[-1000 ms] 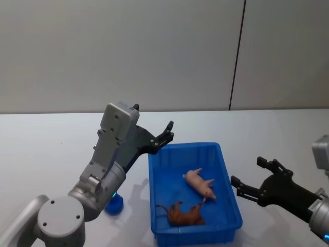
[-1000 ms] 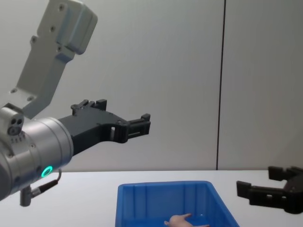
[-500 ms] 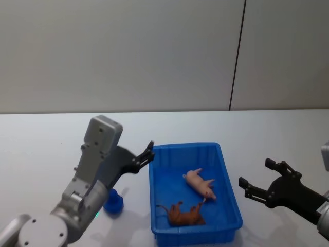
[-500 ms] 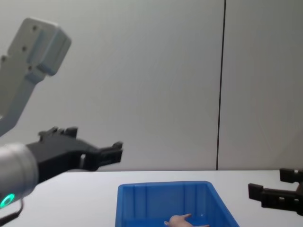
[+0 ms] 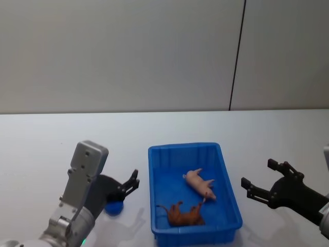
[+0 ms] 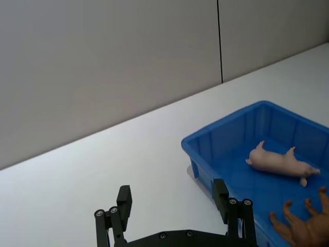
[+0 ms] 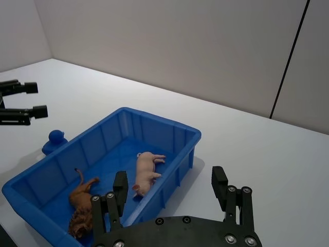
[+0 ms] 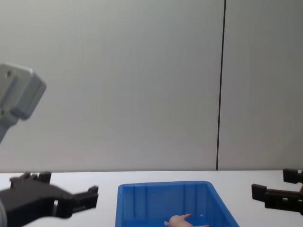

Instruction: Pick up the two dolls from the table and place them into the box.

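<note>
Blue doll (image 5: 114,207) lies just below open left gripper (image 5: 132,183).

Blue box (image 5: 229,195) w/ pink doll (image 5: 200,182), brown doll (image 5: 185,215); white table (image 5: 51,139).

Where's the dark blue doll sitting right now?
The dark blue doll is on the table, just outside the box on the robot's left, directly under the open left claw. The right wrist view shows it beside the box's wall.
</note>
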Tool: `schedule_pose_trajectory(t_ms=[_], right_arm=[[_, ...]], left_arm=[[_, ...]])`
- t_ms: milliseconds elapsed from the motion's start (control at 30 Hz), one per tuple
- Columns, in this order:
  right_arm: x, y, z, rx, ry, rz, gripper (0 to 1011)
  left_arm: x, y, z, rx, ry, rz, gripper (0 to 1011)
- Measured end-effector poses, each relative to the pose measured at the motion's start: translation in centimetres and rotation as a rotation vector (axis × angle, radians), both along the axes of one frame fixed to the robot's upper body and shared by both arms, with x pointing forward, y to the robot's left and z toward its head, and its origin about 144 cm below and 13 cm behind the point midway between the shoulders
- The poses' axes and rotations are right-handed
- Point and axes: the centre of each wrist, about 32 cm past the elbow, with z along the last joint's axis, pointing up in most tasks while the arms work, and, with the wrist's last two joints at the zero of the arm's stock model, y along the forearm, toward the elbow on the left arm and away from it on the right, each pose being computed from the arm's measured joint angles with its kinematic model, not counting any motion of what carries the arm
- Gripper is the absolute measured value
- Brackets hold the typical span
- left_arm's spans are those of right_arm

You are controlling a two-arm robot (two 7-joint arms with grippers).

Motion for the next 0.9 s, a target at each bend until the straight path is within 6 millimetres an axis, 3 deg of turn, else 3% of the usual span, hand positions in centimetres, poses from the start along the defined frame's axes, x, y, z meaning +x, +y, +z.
schedule_pose_trajectory(t_ms=[900], right_arm=[[0.0,-0.1,0.0,-0.001,0.0,-0.003,1001]], left_arm=[[1.3,1.7,-5.3,-0.008,0.146,0.012,1001]])
